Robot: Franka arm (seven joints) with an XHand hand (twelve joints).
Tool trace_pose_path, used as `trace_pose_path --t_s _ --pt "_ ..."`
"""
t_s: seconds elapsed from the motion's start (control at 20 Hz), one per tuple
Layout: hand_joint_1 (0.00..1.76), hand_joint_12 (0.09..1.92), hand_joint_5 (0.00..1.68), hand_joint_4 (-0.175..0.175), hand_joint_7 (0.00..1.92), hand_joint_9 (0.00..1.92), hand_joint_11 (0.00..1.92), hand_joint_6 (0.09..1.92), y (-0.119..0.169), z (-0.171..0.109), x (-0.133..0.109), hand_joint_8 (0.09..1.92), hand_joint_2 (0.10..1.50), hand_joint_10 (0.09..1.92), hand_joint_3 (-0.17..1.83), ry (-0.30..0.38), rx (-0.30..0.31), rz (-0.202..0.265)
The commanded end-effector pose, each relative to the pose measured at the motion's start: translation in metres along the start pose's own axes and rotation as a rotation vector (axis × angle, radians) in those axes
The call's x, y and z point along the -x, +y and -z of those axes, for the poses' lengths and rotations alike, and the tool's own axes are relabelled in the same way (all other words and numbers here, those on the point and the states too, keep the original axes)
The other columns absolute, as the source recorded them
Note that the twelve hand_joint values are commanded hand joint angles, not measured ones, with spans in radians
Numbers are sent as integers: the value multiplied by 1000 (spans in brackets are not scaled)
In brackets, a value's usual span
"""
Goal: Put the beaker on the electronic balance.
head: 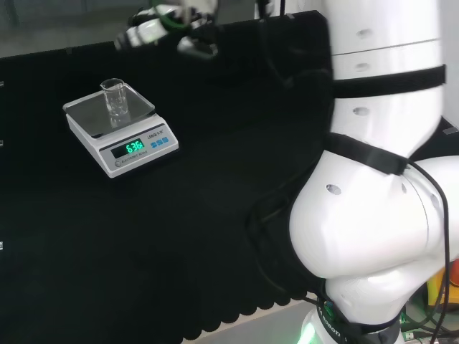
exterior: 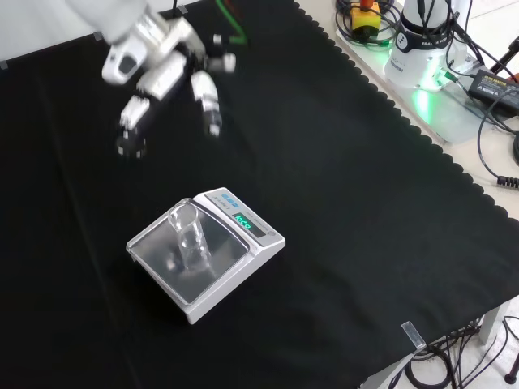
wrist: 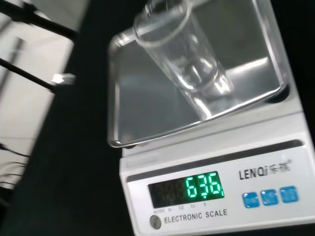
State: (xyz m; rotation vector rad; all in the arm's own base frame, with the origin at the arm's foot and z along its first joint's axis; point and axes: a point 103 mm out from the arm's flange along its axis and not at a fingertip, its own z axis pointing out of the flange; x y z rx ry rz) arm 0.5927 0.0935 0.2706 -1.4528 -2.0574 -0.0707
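A small clear glass beaker stands upright on the steel pan of the white electronic balance, whose green display is lit. In the front view the beaker sits mid-pan on the balance. The wrist view looks down on the beaker and the balance from close by. The black and white hand hovers apart from the balance, higher in the front view, with its fingers spread and relaxed, holding nothing. In the head view the hand is beyond the balance near the cloth's far edge.
The arm's big white links fill the right of the head view. Black cloth surrounds the balance on all sides. Cables, a power brick and the arm's base lie past the cloth's scalloped edge at the front view's top right.
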Motion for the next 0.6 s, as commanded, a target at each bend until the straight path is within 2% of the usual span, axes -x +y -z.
trace_pose_path --t_s 0.05,0.2,0.35,0.6 --pt "399 1526 284 -98 176 181 179 87 -136 71 62 892 768 979 6 108 242 162" --pt "406 1505 322 -98 230 252 239 87 -156 67 49 895 772 959 7 80 267 158" --pt "411 1496 356 -98 268 294 272 87 -166 47 32 900 776 949 8 109 309 161" --pt "423 1483 393 -99 318 331 299 87 -182 6 -10 895 784 929 10 108 344 65"
